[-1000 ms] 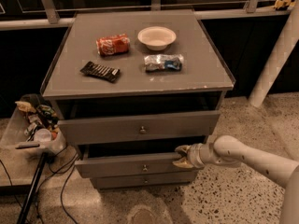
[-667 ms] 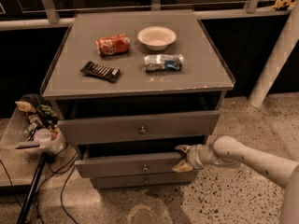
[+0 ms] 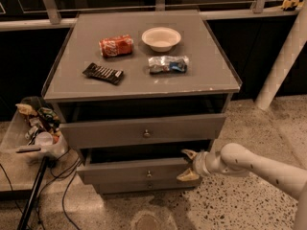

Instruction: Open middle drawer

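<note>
The middle drawer [image 3: 129,170] is a grey flat front with a small round knob [image 3: 149,174], below the wider top drawer [image 3: 144,130]. It stands slightly pulled out, with a dark gap above it. My gripper [image 3: 188,166] comes in from the right, at the right end of the middle drawer's front. Its fingers are spread apart, one fingertip [image 3: 188,153] above the front's top edge and the other near its lower edge. The white arm [image 3: 254,166] runs off to the lower right.
The top drawer is also pulled out. A narrow bottom drawer [image 3: 144,186] sits under the middle one. On the cabinet top lie a red can [image 3: 115,45], a white bowl [image 3: 161,37], a snack bag [image 3: 168,64] and a dark bar [image 3: 102,73]. A bin of clutter [image 3: 36,128], a stand and cables are at the left.
The gripper has stayed at the right end of the middle drawer, shifting only slightly. The middle drawer has come out slightly; the things on top have not visibly moved.
</note>
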`<move>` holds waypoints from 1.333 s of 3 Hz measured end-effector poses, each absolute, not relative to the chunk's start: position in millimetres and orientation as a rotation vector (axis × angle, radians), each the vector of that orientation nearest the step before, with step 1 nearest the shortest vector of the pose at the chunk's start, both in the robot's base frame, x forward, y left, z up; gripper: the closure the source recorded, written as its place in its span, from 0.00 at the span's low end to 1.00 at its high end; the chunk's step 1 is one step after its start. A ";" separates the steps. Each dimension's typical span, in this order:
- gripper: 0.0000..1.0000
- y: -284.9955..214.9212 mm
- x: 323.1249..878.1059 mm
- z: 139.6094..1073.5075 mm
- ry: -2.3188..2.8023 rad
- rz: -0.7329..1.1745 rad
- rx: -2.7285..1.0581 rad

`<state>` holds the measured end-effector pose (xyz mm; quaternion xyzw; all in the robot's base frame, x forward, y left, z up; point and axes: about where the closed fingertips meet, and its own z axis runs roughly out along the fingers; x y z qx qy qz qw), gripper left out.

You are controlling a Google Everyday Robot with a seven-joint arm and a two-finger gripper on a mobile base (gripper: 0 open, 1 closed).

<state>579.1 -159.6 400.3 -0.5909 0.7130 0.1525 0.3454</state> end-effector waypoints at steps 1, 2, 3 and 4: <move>0.61 -159.6 577.9 405.9 1.849 0.397 -1.535; 0.84 -160.9 560.4 407.9 1.829 0.406 -1.548; 1.00 -161.4 557.4 410.1 1.829 0.406 -1.547; 0.81 -166.8 538.8 406.3 1.836 0.411 -1.524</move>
